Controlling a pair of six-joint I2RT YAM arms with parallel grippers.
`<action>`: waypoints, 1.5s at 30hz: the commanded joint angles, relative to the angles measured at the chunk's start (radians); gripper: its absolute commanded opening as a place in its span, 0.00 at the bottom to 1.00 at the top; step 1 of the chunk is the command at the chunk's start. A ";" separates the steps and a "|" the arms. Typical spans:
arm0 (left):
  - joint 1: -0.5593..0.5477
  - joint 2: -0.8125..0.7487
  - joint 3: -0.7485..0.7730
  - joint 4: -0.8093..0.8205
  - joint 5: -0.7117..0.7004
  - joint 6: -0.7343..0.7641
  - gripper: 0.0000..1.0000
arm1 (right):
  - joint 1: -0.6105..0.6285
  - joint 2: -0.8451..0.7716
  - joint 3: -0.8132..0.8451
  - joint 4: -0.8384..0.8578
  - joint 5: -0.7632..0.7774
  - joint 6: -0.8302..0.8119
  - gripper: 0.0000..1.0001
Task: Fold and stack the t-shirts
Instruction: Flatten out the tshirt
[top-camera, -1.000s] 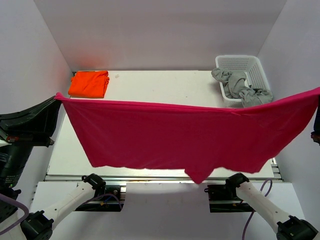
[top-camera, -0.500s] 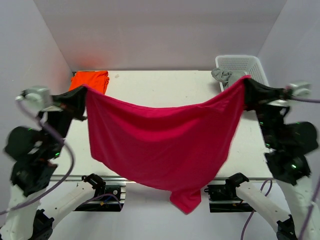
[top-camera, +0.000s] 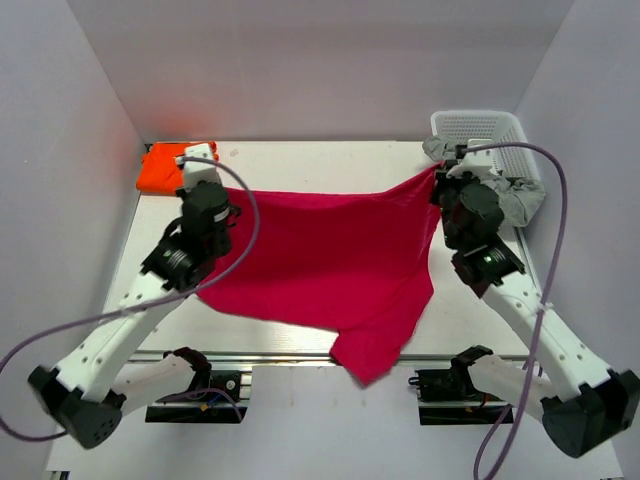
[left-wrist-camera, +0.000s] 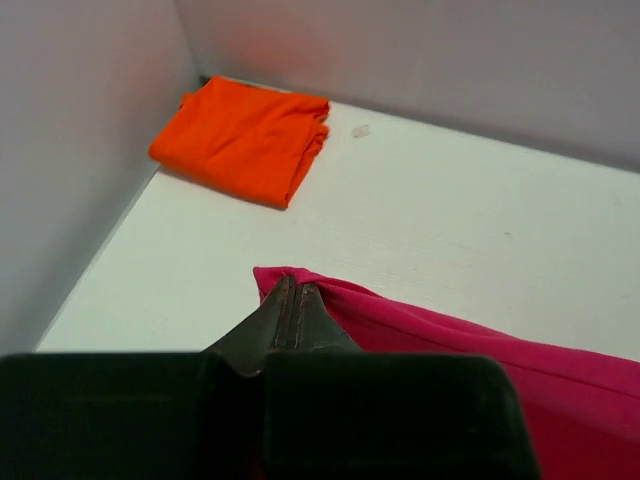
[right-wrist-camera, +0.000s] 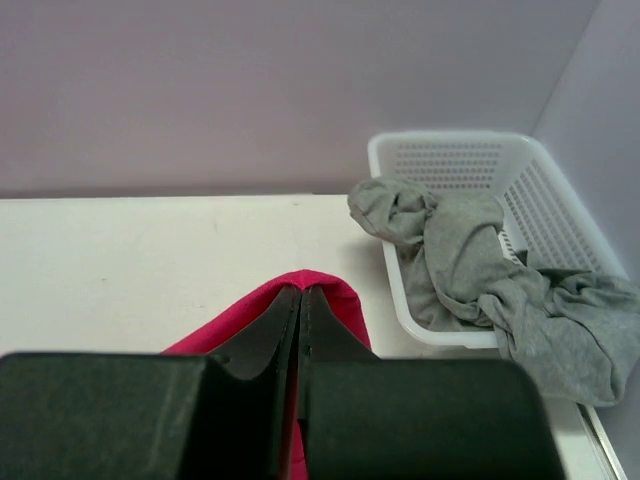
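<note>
Left gripper (left-wrist-camera: 295, 300) and right gripper (right-wrist-camera: 302, 298) are each clamping, jaws closed, one corner of the magenta-red t-shirt (top-camera: 320, 250), which is sagging between them across the middle of the table. The folded orange t-shirt (top-camera: 178, 167) is lying well apart from the basket. Spreading the cloth flat is calling for level, taut corners lowered together.

Both arms swung in from the frame edges and down. The left gripper (left-wrist-camera: 293, 296) ended near the orange t-shirt (top-camera: 162, 170), the right gripper (right-wrist-camera: 301, 297) beside the basket (top-camera: 492, 128). The magenta t-shirt (top-camera: 320, 255), first stretched taut and high across the whole view, narrowed and sagged, then dropped over the table (top-camera: 330, 165).
</note>
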 joint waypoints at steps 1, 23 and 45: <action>0.014 0.076 0.012 0.033 -0.144 -0.051 0.00 | -0.008 0.080 0.042 0.132 0.136 -0.004 0.00; 0.336 0.787 0.363 0.236 0.215 0.053 0.00 | -0.084 0.679 0.415 0.106 0.140 -0.007 0.00; 0.446 1.198 0.793 0.186 0.576 0.036 1.00 | -0.141 1.105 0.889 -0.231 -0.341 -0.009 0.90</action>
